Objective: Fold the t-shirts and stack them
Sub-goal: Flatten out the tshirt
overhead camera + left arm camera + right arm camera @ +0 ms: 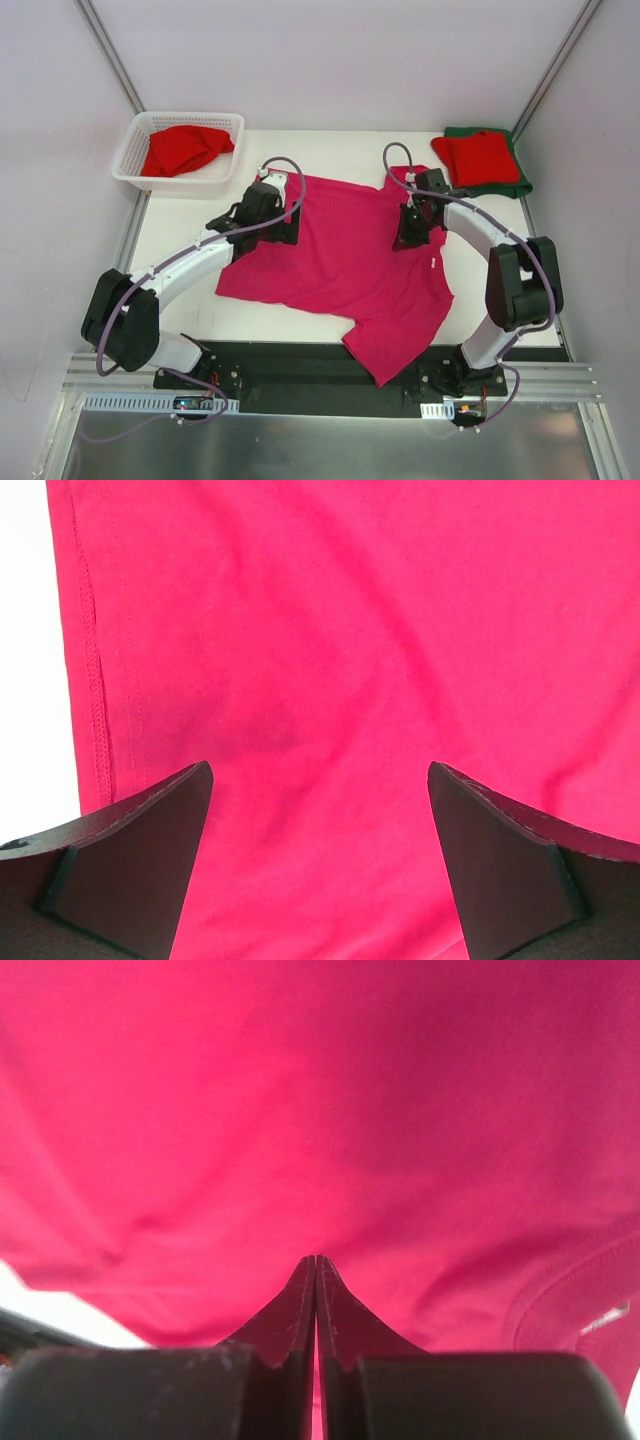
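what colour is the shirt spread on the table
Magenta-pink; the t-shirt shows best in the top external view.

A pink shirt [345, 265] lies spread on a white table [180, 225], one corner past the near edge. The left gripper [272, 218] is over its far-left edge, the right gripper [412, 232] over its far-right part. Beyond its left, a basket [130, 160] holds a crumpled red shirt [185, 150]; beyond its right, a folded red shirt [475, 157] lies on a green shirt [497, 187].

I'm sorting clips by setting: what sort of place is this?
Likely a robotics lab cell, not a home: bare white walls box in the table, the left arm and right arm are fixed at a metal rail, and a red t-shirt waits in a white basket.
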{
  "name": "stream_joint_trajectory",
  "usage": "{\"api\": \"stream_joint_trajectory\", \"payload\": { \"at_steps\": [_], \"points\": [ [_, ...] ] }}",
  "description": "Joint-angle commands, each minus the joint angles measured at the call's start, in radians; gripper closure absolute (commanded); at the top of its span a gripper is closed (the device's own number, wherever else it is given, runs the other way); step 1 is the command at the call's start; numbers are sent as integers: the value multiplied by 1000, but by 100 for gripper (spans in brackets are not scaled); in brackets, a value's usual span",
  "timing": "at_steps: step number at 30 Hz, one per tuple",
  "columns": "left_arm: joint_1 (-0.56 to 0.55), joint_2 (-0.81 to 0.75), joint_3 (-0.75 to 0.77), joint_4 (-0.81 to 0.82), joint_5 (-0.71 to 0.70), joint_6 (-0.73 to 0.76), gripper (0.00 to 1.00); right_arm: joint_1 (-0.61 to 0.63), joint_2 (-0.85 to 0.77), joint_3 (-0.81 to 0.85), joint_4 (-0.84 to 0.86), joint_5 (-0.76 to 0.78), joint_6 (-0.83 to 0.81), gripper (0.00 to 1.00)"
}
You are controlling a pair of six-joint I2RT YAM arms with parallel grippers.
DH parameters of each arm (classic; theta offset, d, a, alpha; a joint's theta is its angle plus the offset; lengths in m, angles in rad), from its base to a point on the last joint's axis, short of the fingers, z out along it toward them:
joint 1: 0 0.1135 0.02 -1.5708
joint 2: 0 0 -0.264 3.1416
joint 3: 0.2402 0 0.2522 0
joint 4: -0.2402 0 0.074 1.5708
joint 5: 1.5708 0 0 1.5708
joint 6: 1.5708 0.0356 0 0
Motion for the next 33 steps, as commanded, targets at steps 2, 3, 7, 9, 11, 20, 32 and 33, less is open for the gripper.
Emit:
{"api": "stream_joint_trajectory", "payload": {
  "at_steps": [2,3,7,9,11,20,32,33],
  "points": [
    [-7,-57,-26,13,-53,17,10,46,127,78,-1,116,-46,99],
    [-7,-62,-27,13,-63,20,10,56,142,92,-1,169,-81,99],
    [-5,-59,-34,15,-72,17,10,89,254,173,-16,250,-151,99],
    [-7,-53,-35,15,-72,18,10,94,288,223,-30,260,-160,99],
    [-5,-51,-35,13,-81,20,10,99,328,256,-39,291,-163,99],
    [-7,-43,-38,13,-109,33,10,103,471,472,-134,386,-192,99],
    [-7,-45,-41,12,-115,29,10,99,564,715,-237,524,-240,99],
    [-7,-49,-43,12,-115,30,10,100,551,701,-237,495,-237,99]
  ]
}}
